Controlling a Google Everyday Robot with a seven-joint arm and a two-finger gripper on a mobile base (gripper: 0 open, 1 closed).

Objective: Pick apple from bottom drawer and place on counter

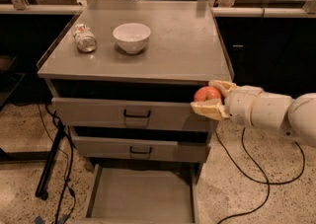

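My gripper [211, 97] is shut on the red-orange apple [206, 94]. It holds the apple in front of the top drawer's right end, just below the front edge of the counter [173, 50]. The white arm reaches in from the right. The bottom drawer [140, 199] is pulled out at the floor, and its flat grey tray holds nothing.
A white bowl [131, 37] and a can lying on its side [84, 38] sit on the left half of the counter. Two upper drawers with black handles [137, 115] are slightly ajar. Black cables [256, 168] lie on the floor on both sides.
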